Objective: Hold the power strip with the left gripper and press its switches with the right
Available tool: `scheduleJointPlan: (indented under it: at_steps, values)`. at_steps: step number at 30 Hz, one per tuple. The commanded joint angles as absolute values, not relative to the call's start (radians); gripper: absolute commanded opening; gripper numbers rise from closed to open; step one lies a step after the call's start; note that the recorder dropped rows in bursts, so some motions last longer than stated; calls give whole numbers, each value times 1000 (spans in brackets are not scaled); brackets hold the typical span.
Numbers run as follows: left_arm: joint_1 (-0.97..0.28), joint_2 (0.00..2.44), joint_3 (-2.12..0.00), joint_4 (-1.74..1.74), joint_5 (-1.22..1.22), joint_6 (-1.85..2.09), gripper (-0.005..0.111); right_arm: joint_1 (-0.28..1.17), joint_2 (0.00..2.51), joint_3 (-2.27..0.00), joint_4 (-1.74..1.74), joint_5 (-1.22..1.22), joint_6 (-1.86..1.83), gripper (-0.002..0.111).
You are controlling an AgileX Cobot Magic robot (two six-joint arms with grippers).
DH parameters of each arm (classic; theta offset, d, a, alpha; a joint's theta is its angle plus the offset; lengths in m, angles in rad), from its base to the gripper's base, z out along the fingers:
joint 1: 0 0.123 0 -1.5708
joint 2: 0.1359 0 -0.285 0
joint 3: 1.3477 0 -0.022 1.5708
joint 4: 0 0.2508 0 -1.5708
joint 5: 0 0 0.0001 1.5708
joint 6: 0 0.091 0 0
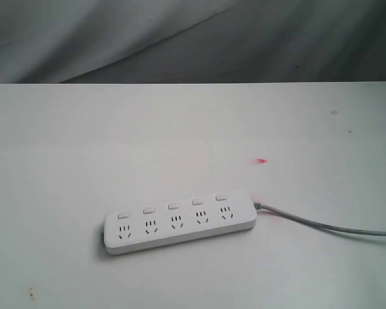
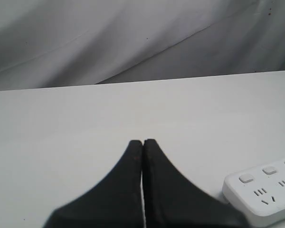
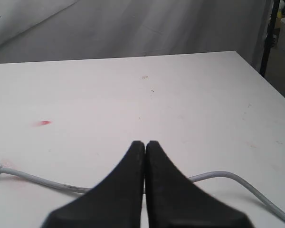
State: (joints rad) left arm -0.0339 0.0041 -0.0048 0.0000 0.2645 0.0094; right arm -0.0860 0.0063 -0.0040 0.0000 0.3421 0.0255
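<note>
The white power strip (image 1: pixel 179 222) lies flat on the table, its five small white switches (image 1: pixel 173 206) in a row along its far side. Its grey cord (image 1: pixel 321 224) runs off to the right. No arm shows in the exterior view. In the left wrist view my left gripper (image 2: pixel 143 142) is shut and empty, with one end of the power strip (image 2: pixel 263 192) off to its side and apart from it. My right gripper (image 3: pixel 145 143) is shut and empty above the grey cord (image 3: pixel 33 179), which passes behind its black fingers (image 3: pixel 166 190).
The white table (image 1: pixel 180 129) is backed by a grey cloth (image 1: pixel 193 38). A small red mark (image 1: pixel 262 161) lies beyond the strip's cord end. The table's side edge (image 3: pixel 263 80) shows in the right wrist view, with a dark post (image 3: pixel 270 33) past it.
</note>
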Motion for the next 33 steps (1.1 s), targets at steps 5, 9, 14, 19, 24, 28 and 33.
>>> scheduleJointPlan:
  at_steps: [5, 9, 14, 19, 24, 28, 33]
  values:
    - [-39, 0, 0, 0, 260, 6, 0, -93, 0, 0, 0, 339, 28, 0]
    - [-39, 0, 0, 0, 260, 6, 0, -93, 0, 0, 0, 339, 28, 0]
    - [-39, 0, 0, 0, 260, 9, 0, -93, 0, 0, 0, 339, 28, 0]
    - [-39, 0, 0, 69, 260, 34, 0, -93, 0, 0, 0, 339, 28, 0]
    - [-39, 0, 0, 141, 262, 39, 0, -93, 0, 0, 0, 339, 28, 0]
    - [-39, 0, 0, 140, 262, 45, 0, -93, 0, 0, 0, 339, 28, 0]
    - [-39, 0, 0, 143, 262, 55, 0, -93, 0, 0, 0, 339, 28, 0]
